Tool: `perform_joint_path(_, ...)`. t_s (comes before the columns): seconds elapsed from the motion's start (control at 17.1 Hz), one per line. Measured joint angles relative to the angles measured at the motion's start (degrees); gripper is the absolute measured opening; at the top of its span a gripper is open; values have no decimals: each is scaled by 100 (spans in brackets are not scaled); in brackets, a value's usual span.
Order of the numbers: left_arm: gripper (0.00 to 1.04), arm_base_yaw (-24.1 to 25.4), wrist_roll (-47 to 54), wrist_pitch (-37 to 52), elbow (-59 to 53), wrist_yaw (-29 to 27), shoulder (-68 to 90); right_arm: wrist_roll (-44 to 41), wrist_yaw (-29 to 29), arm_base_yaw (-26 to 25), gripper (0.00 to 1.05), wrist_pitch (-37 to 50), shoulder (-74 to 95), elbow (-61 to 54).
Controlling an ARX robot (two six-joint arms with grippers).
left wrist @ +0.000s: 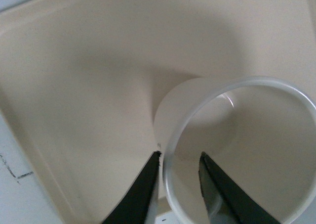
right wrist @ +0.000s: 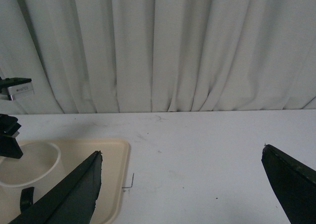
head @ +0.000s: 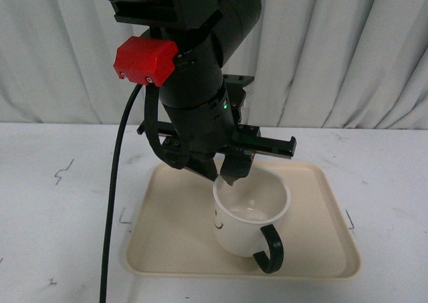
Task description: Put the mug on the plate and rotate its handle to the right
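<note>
The white mug (head: 246, 217) stands on the beige plate (head: 167, 229), right of its middle. Its black handle (head: 270, 248) points toward the front right, and part of the smiley face shows on its left side. My left gripper (head: 226, 174) is partly open at the mug's far rim, one finger inside and one outside. In the left wrist view the fingers (left wrist: 143, 194) stand apart on either side of the mug's wall (left wrist: 170, 115) above the plate (left wrist: 74, 61). My right gripper (right wrist: 181, 157) is open and empty over bare table; the plate's corner (right wrist: 116, 150) and the mug (right wrist: 29, 162) show at that view's edge.
The white table (head: 53, 203) surrounds the plate, with small black corner marks (head: 124, 217) near its edges. A white curtain (head: 348, 49) hangs along the back. A black cable (head: 110, 203) hangs from the left arm at the plate's left.
</note>
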Motion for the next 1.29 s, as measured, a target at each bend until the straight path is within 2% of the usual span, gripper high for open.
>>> perform_joint_path(0.06, 35, 4, -28, -7, -9, -15, 0, 2, 0, 0, 98, -2, 0, 0)
perform_joint_path(0.12, 48, 9, -55, -4, -26, -13, 0, 0, 0, 0, 98, 0, 0, 0)
perform_joint_path(0.23, 67, 39, -55, 17, -149, -7, -59, 0, 0, 0, 98, 0, 0, 0)
perform_joint_path(0.41, 97, 173, -26, 483, -664, -136, -697, 0, 0, 0, 98, 0, 0, 0)
perform_joint_path(0.47, 99, 323, 92, 885, -977, -26, -1139, 0, 0, 0, 98, 0, 0, 0)
perform_joint_path(0.59, 98, 566, 122, 1620, -1469, -197, -1788, 0, 0, 0, 98, -2, 0, 0)
perform_joint_path(0.64, 94, 649, 254, 2892, -1875, -634, -2116, 0, 2, 0, 98, -2, 0, 0)
perform_joint_path(0.7, 82, 748, 466, 5106, -2855, -1547, -2457, 0, -11, 0, 98, 9, 0, 0)
perform_joint_path(0.76, 71, 861, 588, 6441, -3869, -1882, -2710, 2, -4, -2, 98, -4, 0, 0)
perform_joint_path(0.82, 58, 1016, 669, 7661, -4826, -1803, -2887, 0, -7, 0, 98, -2, 0, 0)
perform_joint_path(0.88, 31, 1438, 704, 9097, -5991, -1506, -3731, 2, -7, 0, 98, -2, 0, 0)
perform_joint_path(1.0, 6, 1685, 706, 9224, -6741, -1220, -4395, 2, -7, 0, 98, 0, 2, 0)
perform_joint_path(1.05, 2, 1784, 719, 9134, -7101, -1056, -4562, 0, -7, 0, 98, 0, 0, 0)
perform_joint_path(1.29, 2, 2208, 723, 8885, -7960, -684, -5759, 2, -7, 0, 98, 0, 0, 0)
